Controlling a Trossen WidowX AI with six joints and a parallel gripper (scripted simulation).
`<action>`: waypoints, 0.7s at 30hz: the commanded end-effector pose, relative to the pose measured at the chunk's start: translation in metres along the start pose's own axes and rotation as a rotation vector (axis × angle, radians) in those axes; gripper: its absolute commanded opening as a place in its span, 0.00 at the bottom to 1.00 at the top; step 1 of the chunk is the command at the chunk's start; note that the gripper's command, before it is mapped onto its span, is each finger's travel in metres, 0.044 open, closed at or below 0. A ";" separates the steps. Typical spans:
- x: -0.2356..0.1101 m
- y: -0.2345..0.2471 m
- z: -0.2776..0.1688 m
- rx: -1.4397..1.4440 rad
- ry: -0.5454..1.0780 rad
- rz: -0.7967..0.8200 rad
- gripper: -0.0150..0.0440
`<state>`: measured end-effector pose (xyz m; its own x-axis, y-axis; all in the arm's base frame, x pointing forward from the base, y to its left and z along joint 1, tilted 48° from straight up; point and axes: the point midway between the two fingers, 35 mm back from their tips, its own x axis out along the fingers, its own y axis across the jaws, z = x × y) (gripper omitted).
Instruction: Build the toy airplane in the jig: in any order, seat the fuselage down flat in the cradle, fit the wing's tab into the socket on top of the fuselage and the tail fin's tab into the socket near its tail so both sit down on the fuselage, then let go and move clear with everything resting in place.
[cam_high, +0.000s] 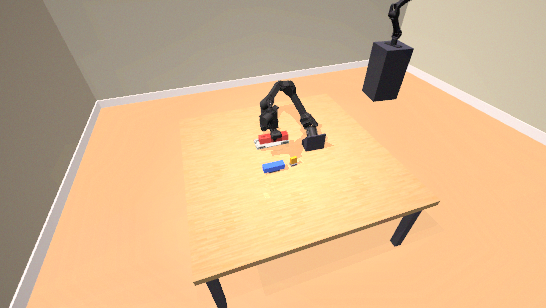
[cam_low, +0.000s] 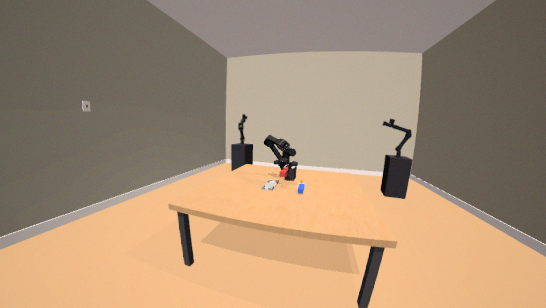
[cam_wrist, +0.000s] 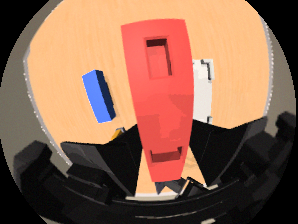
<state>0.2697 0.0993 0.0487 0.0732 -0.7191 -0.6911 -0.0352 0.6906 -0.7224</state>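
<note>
The gripper (cam_wrist: 161, 179) is closed about halfway onto the red fuselage (cam_wrist: 161, 96), which fills the gap between the two dark fingers. In the wrist view the fuselage runs lengthwise away from the camera, its near end pinched between the fingers and its far, wider end reaching out over the table (cam_high: 320, 200). It looks lifted off the surface. From the top view the gripper holds the fuselage up beside the white cradle (cam_high: 270, 144), not yet over it.

The fuselage is a long, flat-topped red block that tapers toward the fingers. Its top carries two rectangular sockets: a deeper one near the far end and a shallower, wider one close to the fingers. The faces are matte and smooth, with crisp edges.

The cradle is a pale, boxy jig with notched edges, partly hidden behind the fuselage on its right side in the wrist view. The blue wing (cam_wrist: 100, 96) is a flat rectangular slab lying on the table to the left of the fuselage, apart from it. The small orange tail fin (cam_high: 293, 160) sits just beside the wing's end in the top view. The table is light wood with a fine streaked grain and dark legs.
</note>
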 end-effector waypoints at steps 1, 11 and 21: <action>0.004 -0.012 0.003 -0.008 -0.008 0.004 0.25; 0.018 -0.041 0.006 -0.026 -0.009 0.009 0.25; 0.033 -0.070 0.006 -0.046 -0.010 0.006 0.25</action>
<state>0.2805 0.0369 0.0720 0.0757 -0.7119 -0.6982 -0.0751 0.6941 -0.7159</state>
